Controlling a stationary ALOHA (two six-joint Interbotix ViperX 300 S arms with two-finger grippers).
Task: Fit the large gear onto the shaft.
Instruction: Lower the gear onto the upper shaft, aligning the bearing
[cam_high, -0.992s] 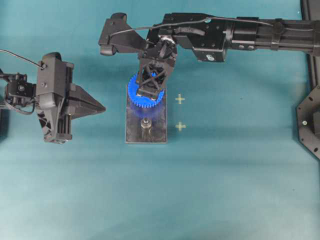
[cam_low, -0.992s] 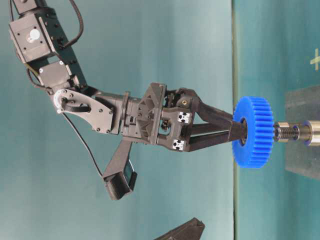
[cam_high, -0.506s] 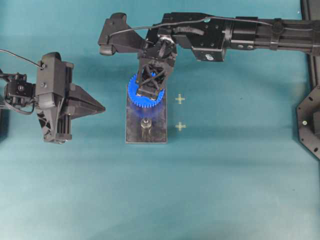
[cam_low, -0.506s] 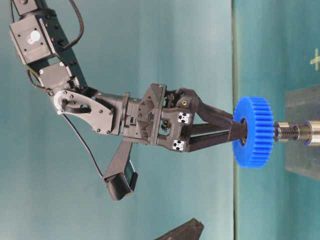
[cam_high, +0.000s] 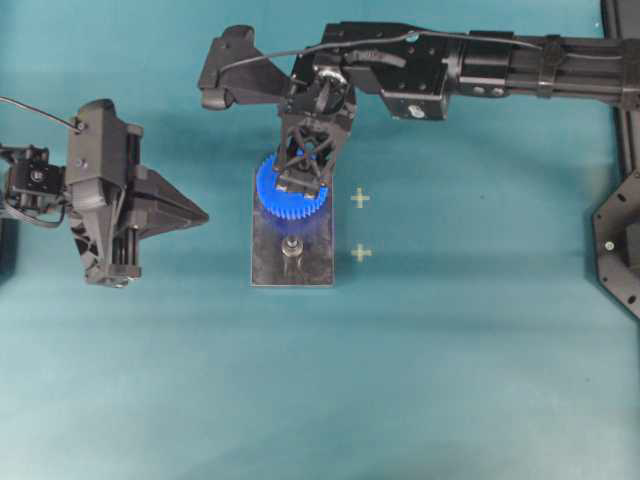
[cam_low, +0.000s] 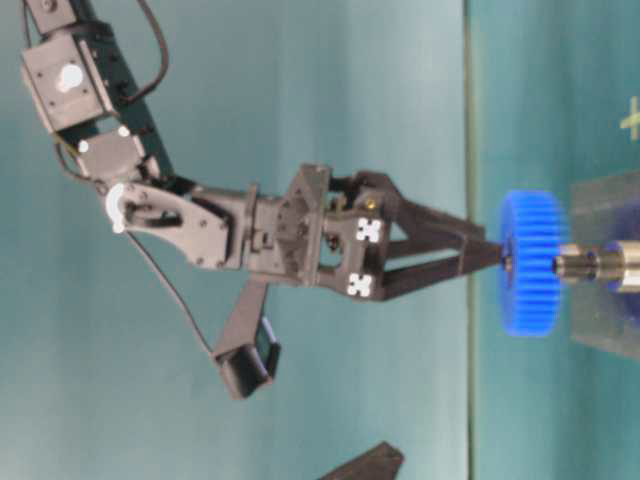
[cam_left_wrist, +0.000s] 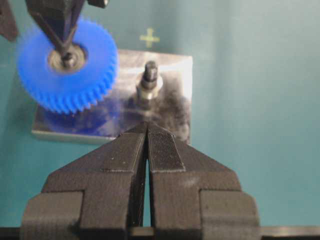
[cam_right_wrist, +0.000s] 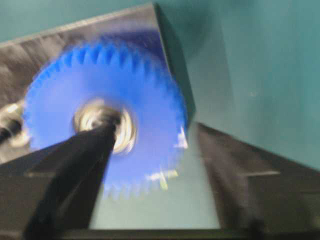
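Large gear (cam_high: 290, 186) sits on the rear shaft of the grey plate (cam_high: 291, 268), collar visible beneath. Right hand (cam_low: 495, 255) stands spread, one finger at the hub. Left hand (cam_left_wrist: 146, 131) is pressed together, idle. Release step; next calls for a straight lift clear.

Two black arms are shown, with angular printed gripper fingers (cam_left_wrist: 165, 150), thin black cables, silver screws, and white-and-black square markers (cam_low: 368, 230).
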